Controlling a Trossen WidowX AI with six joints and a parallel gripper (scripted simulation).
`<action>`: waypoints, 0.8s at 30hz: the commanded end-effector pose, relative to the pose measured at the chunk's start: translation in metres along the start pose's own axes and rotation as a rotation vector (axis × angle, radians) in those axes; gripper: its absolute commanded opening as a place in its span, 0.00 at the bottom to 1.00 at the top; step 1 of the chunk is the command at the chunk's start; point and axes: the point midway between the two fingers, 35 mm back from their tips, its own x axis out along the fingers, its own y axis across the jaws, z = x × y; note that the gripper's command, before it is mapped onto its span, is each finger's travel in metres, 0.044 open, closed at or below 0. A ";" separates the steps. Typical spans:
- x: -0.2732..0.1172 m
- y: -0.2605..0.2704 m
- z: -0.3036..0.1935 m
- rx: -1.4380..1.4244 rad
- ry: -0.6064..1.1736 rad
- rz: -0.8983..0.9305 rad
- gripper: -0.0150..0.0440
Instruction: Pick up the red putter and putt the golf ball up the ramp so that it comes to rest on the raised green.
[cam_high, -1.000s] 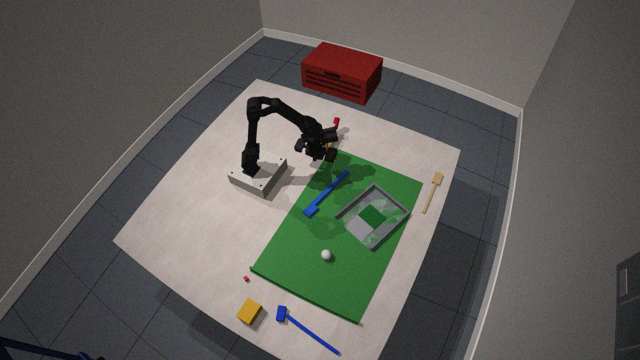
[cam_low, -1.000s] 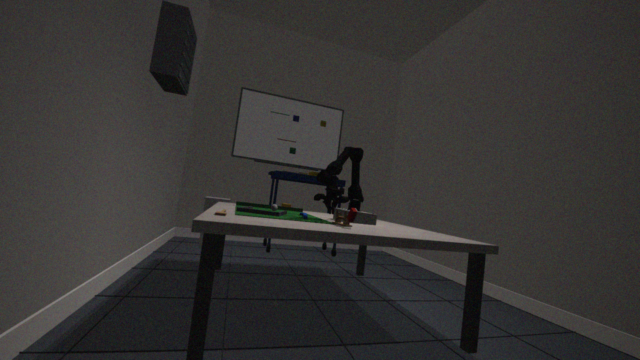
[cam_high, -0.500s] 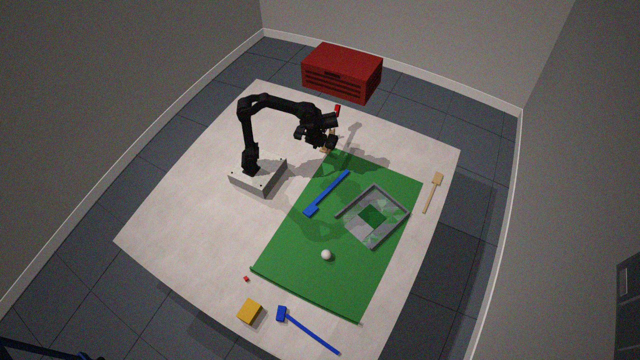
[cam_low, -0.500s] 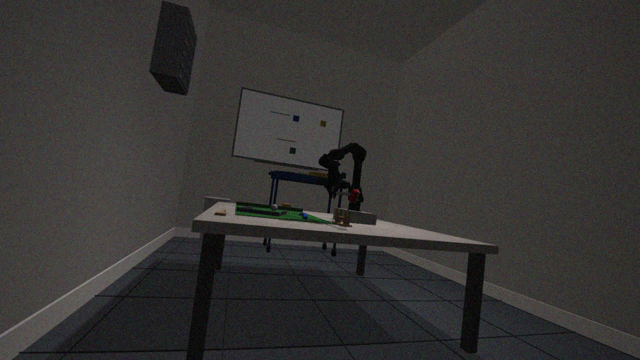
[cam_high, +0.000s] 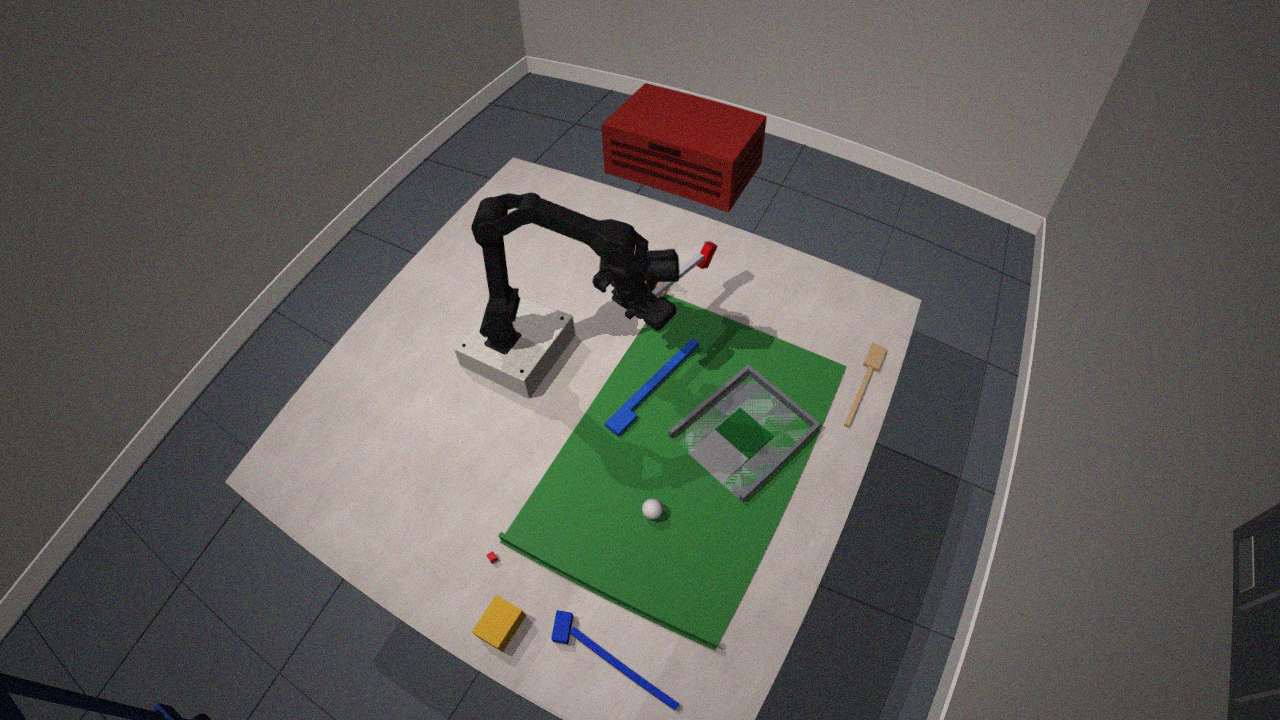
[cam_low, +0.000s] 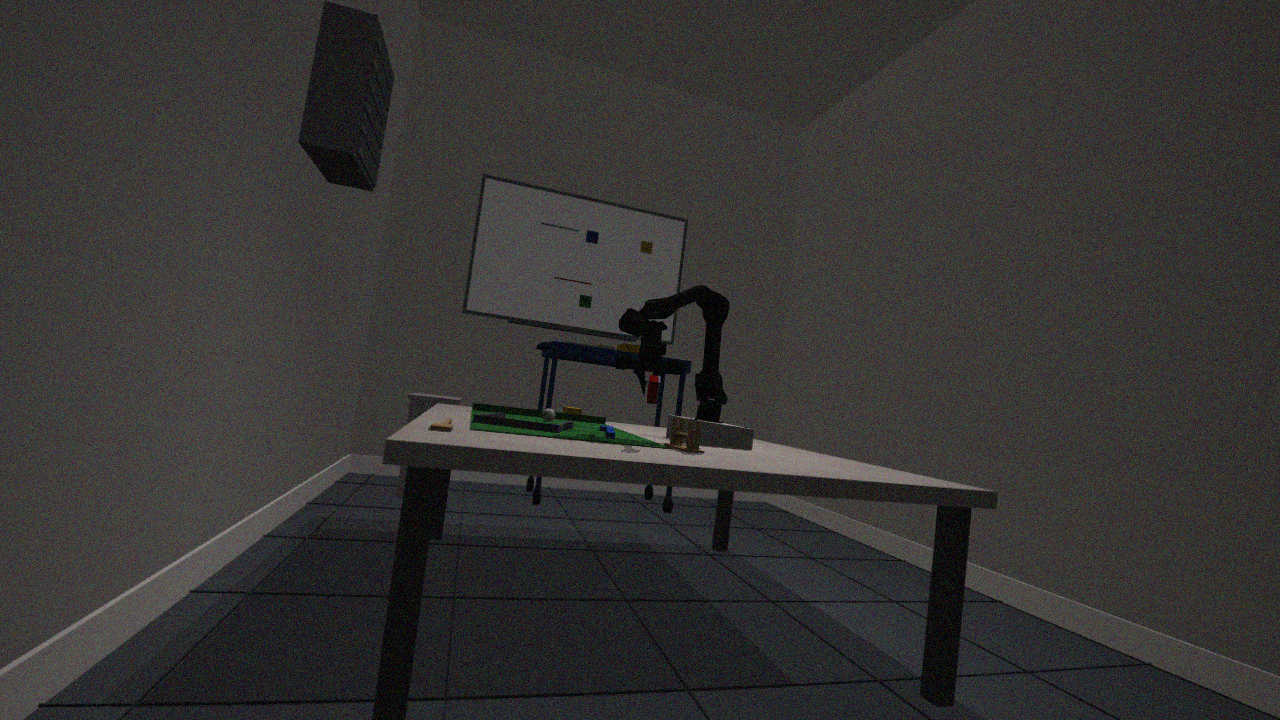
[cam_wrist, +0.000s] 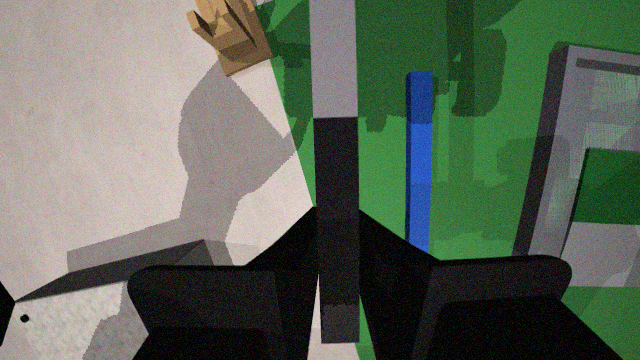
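Observation:
The red putter's head (cam_high: 707, 254) (cam_low: 652, 388) is in the air. Its grey shaft with a black grip (cam_wrist: 337, 160) runs up the middle of the wrist view. My gripper (cam_wrist: 333, 214) is shut on the black grip and holds the putter above the table. In the top view the arm hides the grip. The white golf ball (cam_high: 652, 508) (cam_low: 548, 414) lies on the green mat (cam_high: 590, 537), in front of the grey-walled ramp frame (cam_high: 783, 465). The raised green (cam_high: 744, 432) (cam_wrist: 607, 185) is a dark green square inside the frame, with no ball on it.
A wooden stand (cam_wrist: 245, 50) (cam_low: 686, 437) is at the mat's corner. A blue club (cam_high: 657, 380) (cam_wrist: 420, 150) lies on the mat near the frame. Another blue club (cam_high: 626, 667), a yellow block (cam_high: 497, 623), a small red cube (cam_high: 492, 557) and a wooden club (cam_high: 859, 394) lie off the mat.

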 end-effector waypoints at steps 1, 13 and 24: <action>-0.008 -0.015 -0.015 0.134 0.003 -0.019 0.25; -0.027 -0.054 -0.071 0.485 0.040 -0.076 0.25; -0.044 -0.079 -0.131 0.803 0.075 -0.124 0.25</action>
